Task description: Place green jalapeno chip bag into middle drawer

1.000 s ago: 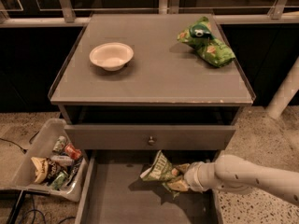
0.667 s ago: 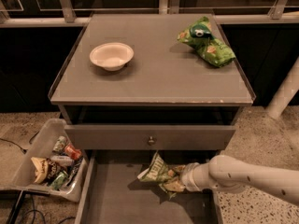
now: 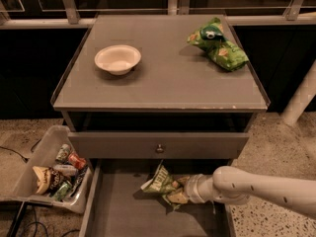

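The green jalapeno chip bag [image 3: 159, 183], olive-green with pale stripes and whitish lettering, sits crumpled over the grey floor of the open middle drawer [image 3: 123, 211], just below the closed drawer front with the round knob [image 3: 159, 148]. My gripper [image 3: 178, 190] reaches in from the right on a white arm and is shut on the bag's right end. Whether the bag rests on the drawer floor or hangs just above it I cannot tell.
On the cabinet top stand a white bowl [image 3: 117, 59] at the left and a brighter green bag [image 3: 217, 44] at the back right. A clear bin [image 3: 29, 174] with several snack packets stands on the floor to the left. Cables lie at the lower left.
My gripper and the chip bag have shifted a little to the left inside the drawer. Nothing else has moved.
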You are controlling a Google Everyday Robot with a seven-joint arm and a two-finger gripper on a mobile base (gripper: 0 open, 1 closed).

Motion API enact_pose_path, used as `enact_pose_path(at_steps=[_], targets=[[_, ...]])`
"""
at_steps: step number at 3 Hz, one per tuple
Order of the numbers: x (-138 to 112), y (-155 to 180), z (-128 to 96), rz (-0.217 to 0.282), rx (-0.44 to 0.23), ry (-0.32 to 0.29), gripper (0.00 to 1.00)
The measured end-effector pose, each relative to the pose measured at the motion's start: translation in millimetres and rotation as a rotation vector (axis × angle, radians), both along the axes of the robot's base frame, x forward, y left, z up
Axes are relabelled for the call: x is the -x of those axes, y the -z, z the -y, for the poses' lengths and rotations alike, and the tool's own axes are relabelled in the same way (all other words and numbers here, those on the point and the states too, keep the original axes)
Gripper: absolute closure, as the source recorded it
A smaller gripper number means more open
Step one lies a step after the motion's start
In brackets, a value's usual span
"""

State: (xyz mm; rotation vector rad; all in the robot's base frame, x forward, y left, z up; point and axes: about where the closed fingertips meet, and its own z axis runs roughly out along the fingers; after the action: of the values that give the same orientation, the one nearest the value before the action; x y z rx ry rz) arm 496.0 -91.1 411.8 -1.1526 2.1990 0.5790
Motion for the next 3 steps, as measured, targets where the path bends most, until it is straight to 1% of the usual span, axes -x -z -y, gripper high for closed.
enact_pose_path(at_steps=[2,3], targets=[[2.9,20.0,-3.8,-0.026,-0.005,0.020,1.00],[2.9,20.0,-3.8,-0.026,-0.005,0.020,0.81]])
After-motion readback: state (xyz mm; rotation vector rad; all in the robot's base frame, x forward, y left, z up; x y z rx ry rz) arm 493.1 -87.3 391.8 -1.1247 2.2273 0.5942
